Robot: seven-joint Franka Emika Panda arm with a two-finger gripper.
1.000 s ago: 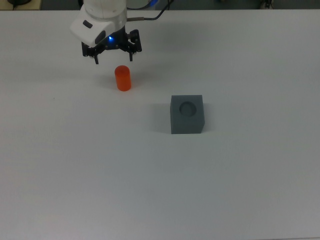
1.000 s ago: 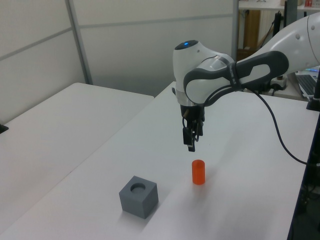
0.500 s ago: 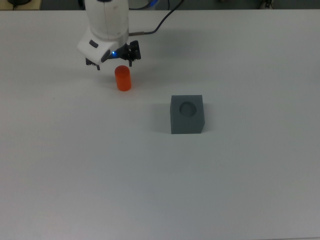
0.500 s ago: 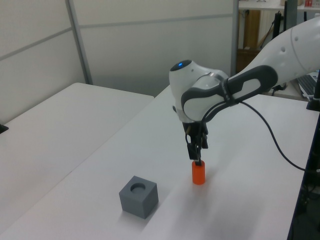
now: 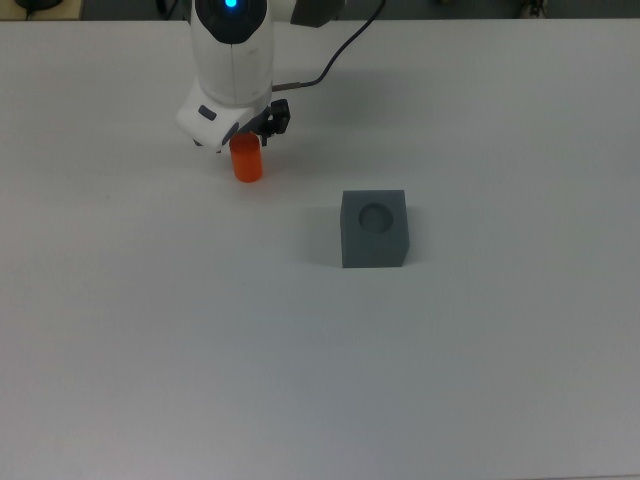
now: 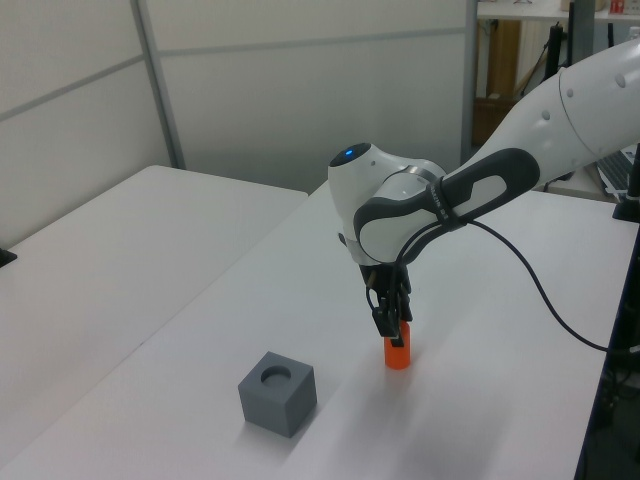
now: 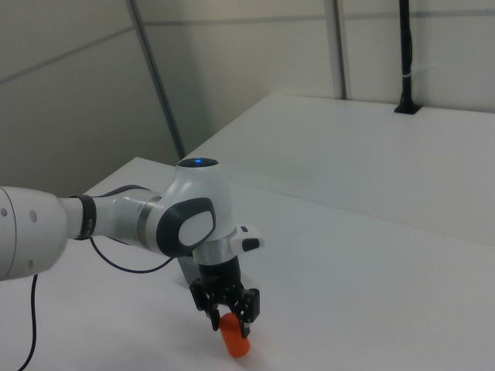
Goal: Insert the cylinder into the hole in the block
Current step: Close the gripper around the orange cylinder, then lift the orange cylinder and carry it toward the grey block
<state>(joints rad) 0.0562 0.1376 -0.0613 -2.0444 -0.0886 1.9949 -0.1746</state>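
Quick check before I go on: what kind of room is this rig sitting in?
Probably a robotics lab or workshop: large plain white tables, grey partition walls, a desk with shelving and a laptop behind the arm in the left view. On the table are only the cylinder and block.

My top view looks almost straight down on the white matte tabletop [image 5: 300, 380], with the arm entering at the upper left of the frame. My left view stands off the table and looks across it obliquely toward a pale partition wall [image 6: 300, 90]. My right view sits closer, angled down from another side. All three share the small bright orange cylinder [image 5: 246, 160] [image 6: 397, 354] [image 7: 234, 342]; the dark grey matte cube [image 5: 374, 228] [image 6: 277, 393] appears in all three too, partly hidden behind the gripper in the right view.
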